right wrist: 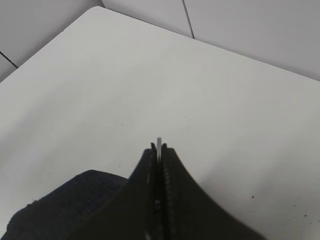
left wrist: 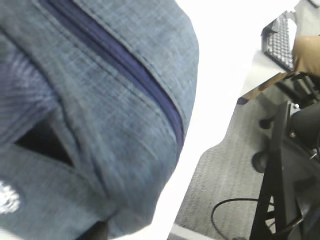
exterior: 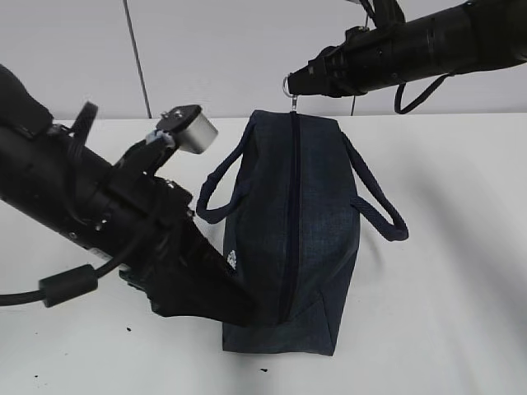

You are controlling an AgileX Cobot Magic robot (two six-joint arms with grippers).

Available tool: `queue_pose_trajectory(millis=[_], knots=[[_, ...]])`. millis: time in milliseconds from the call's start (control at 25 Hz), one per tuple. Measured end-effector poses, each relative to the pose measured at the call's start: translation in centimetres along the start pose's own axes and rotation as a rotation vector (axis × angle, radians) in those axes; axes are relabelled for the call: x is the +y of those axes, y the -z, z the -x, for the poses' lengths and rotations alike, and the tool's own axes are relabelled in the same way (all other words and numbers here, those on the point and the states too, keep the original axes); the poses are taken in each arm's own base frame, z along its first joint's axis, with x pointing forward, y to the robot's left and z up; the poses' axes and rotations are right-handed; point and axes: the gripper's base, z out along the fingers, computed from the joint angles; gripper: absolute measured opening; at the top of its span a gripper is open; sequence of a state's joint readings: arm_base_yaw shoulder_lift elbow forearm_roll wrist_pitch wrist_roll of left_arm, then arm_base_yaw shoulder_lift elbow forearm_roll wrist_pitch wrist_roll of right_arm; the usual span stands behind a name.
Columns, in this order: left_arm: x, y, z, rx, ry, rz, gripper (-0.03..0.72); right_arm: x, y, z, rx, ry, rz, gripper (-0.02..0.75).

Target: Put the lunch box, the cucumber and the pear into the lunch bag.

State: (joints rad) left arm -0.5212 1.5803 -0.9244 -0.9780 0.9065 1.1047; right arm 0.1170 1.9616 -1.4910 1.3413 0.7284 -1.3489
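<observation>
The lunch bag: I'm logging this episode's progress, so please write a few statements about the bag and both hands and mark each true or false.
1. The lunch bag's zipper is closed along its whole visible length. True.
2. The right hand pinches the metal ring pull at the bag's far end. True.
3. The cucumber lies on the table beside the bag. False; no cucumber is visible.
4. The left hand hovers far from the bag. False; it is pressed against the bag's near end.

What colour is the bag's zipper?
Dark navy blue, a shade darker than the lunch bag fabric. The zipper shows best in the left wrist view.
</observation>
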Motion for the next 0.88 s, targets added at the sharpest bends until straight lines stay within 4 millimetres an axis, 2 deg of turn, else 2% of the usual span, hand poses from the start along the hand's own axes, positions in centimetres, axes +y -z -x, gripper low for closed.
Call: queue_pose_trajectory(millis=[200, 440, 640, 880], knots=[[-2.0, 2.8, 0.5, -0.047, -0.002, 0.053, 0.442, 0.0, 0.0, 0.0, 0.003, 0.0, 0.002, 0.006], [-3.6, 6.3, 2.0, -0.276, 0.026, 0.209, 0.442, 0.0, 0.0, -0.2, 0.021, 0.019, 0.004, 0.006], [-3.0, 7.3, 3.3, -0.391, 0.073, 0.304, 0.442, 0.0, 0.0, -0.3, 0.033, 0.032, 0.006, 0.006], [-1.0, 7.1, 6.8, -0.452, 0.106, 0.336, 0.442, 0.2, 0.0, -0.3, 0.038, 0.022, 0.025, 0.006]])
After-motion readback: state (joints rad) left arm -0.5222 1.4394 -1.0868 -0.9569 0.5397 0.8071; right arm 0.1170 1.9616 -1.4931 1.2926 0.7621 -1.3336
